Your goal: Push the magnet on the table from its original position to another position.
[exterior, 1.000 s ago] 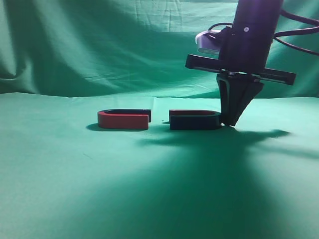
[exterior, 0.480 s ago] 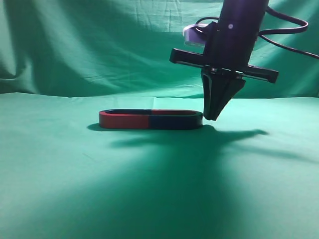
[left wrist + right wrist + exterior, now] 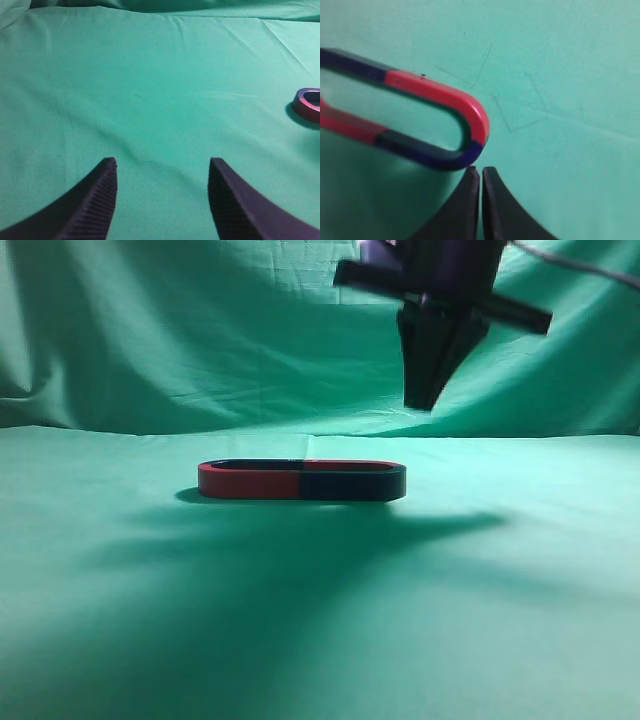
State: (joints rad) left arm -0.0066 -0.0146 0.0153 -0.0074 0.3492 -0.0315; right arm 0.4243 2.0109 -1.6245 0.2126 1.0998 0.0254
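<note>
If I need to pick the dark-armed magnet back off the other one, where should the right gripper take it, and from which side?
Probably from above, at its rounded bend. The magnet lies flat on the table, its open ends joined to the red-fronted magnet, so only that curved right end is free. The right gripper, now closed above it, would have to open and straddle the bend across its width.

Magnet (image 3: 352,481): lies flat on the counter (image 3: 320,640), near the middle, its open ends butted against the second magnet (image 3: 250,481) on its left; together they make one closed loop.
Right tool (image 3: 425,400): hangs above the magnet's right end, clear of it.
Left tool (image 3: 162,200): over bare counter, well left of the loop.
Backdrop (image 3: 150,330): behind the counter.
</note>
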